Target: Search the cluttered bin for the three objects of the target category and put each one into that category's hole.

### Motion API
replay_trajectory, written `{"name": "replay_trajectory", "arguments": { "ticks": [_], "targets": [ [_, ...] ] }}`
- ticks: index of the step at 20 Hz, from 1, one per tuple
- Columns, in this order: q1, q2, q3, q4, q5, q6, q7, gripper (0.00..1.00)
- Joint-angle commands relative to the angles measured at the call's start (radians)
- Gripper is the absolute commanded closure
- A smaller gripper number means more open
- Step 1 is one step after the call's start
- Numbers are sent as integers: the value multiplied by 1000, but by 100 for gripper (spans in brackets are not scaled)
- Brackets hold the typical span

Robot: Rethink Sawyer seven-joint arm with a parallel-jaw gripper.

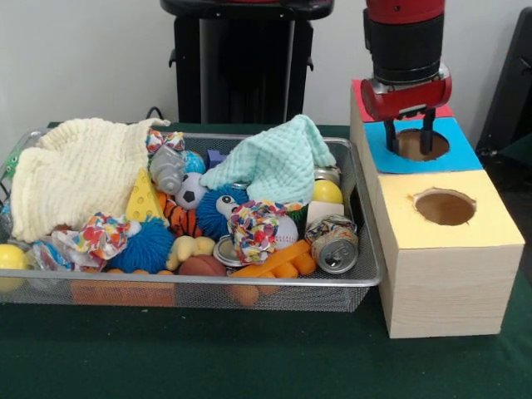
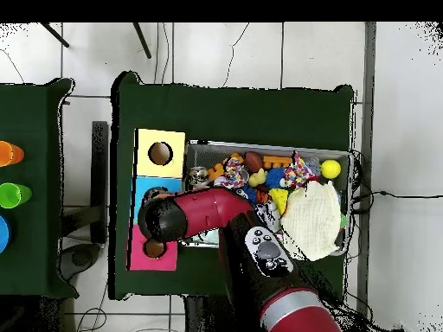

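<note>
A green table [image 1: 249, 357] carries the bin [image 1: 366, 274] at centre-left. At upper right, the gripper [image 1: 408, 135] hangs over the hole [image 1: 420, 145], fingers [image 1: 390, 136] parted and empty.

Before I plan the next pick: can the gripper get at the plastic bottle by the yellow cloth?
Probably yes. The gripper, empty and open over the blue hole, must travel back, but the bottle lies on top of the clutter, only edged by the cloth.

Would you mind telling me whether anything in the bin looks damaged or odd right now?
Yes: a drink can at the bin's near corner beside the wooden box is crumpled and lies on its side. A small plastic bottle lies tilted, only edged by the yellow cloth. Nothing has spilled out.
</note>
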Motion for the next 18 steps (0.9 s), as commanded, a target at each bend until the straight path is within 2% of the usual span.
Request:
{"name": "replay_trajectory", "arguments": {
  "ticks": [1,5,11,18],
  "targets": [
    [-30,0,-243,-118,-130,-27,113,0],
    [-12,-7,-264,-127,-144,-18,96,0],
    [-27,-18,-250,-103,-129,-30,80,0],
    [-62,-66,-207,-68,-88,32,48,0]
  ]
}}
